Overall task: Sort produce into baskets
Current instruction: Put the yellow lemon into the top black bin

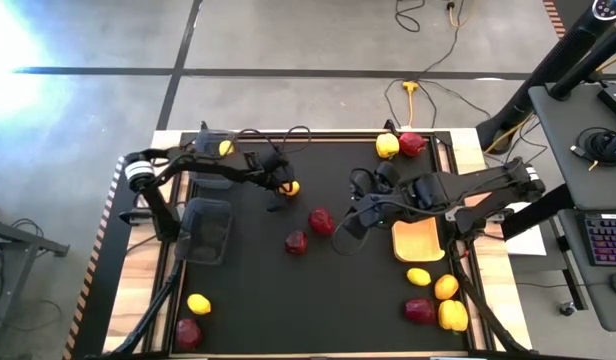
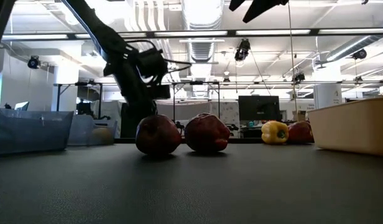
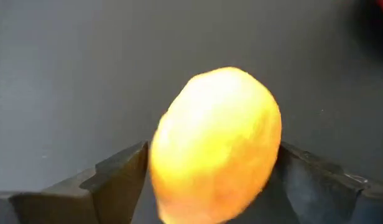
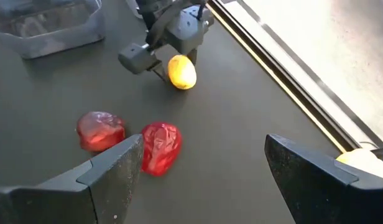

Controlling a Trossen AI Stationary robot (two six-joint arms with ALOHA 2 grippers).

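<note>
Landmark: the orange-tan basket [image 1: 419,241] is taken as reference; it lies at the table's right side and is seen as a pale wall at the right edge of the low view [image 2: 356,126].
Left gripper [image 1: 281,187]: well to the left of the orange-tan basket, near the table's far middle. A yellow-orange lemon-like fruit [image 1: 290,187] is held between its fingers [image 3: 120,171]; the fruit [image 3: 216,146] fills the gap between them in the left wrist view.
Right gripper [image 1: 350,222]: just left of the orange-tan basket, raised above the table. Its jaws are spread wide and nothing is held between them [image 4: 198,168].
Two dark red pieces: one [image 1: 321,220] and another [image 1: 296,241] lie side by side on the mat, left of the orange-tan basket, between the two grippers; they are seen near each other in the low view [image 2: 158,134] [image 2: 206,132].
Clear grey plastic baskets: one [image 1: 206,229] stands well left of the orange-tan basket; a second [image 1: 214,155] stands beyond it at the far left, with a yellow piece [image 1: 226,148] inside.
Far pieces: a yellow pepper [image 1: 387,146] and a red piece [image 1: 411,144] are seen beyond the orange-tan basket.
Near pieces: a yellow piece [image 1: 418,276], an orange one [image 1: 446,288], a dark red one [image 1: 420,310] and a yellow one [image 1: 453,315] are grouped on the near side of the orange-tan basket.
Near-left corner: a yellow piece [image 1: 198,303] and a dark red piece [image 1: 188,332] lie far from the orange-tan basket.
</note>
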